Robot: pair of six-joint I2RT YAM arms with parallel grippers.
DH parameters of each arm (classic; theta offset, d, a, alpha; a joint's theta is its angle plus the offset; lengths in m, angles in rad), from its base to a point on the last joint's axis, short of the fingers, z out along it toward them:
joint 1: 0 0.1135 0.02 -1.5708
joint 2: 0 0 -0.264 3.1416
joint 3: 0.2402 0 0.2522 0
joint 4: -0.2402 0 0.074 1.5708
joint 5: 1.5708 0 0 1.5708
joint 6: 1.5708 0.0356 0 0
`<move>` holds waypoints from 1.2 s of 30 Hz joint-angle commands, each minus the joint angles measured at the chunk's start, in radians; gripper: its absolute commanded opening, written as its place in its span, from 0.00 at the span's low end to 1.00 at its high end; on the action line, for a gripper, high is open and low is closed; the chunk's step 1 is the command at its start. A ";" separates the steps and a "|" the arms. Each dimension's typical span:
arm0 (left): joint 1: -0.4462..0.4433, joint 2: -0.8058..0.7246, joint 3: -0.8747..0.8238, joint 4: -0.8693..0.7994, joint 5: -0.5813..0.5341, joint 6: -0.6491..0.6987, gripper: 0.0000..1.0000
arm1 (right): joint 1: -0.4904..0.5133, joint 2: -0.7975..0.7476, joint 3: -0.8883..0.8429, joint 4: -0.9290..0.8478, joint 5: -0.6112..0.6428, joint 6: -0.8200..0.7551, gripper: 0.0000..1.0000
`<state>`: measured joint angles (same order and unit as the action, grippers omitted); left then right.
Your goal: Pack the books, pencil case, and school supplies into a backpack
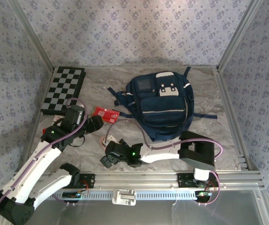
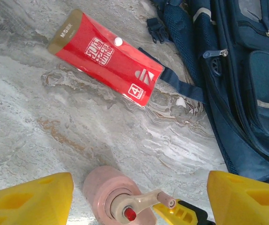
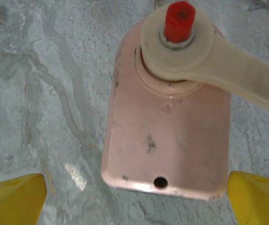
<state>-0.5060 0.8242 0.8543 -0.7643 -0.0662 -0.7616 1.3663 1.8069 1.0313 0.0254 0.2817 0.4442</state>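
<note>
While backpack [image 1: 165, 108] lies flat, pencil case [image 1: 106, 114] outside

From above, the light is soft, even and rather dim, with a faint shadow band on the surface [image 1: 125, 70] well beyond the school supplies [image 1: 104, 140]. The wrist views are brighter: small white glare patches sit on the marbled surface just left of the school supplies and beyond them to the right, while the yellow fingers [image 3: 17, 197] flanking them are blurred.
</note>
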 commanded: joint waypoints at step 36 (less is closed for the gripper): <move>0.046 0.003 0.041 0.014 0.000 0.022 0.78 | -0.167 -0.208 0.011 -0.166 -0.169 0.111 0.65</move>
<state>-0.4698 0.8139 0.8383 -0.7647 -0.0750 -0.7689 1.2346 1.6726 1.0725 -0.0437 0.1730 0.4759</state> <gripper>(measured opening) 0.784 0.647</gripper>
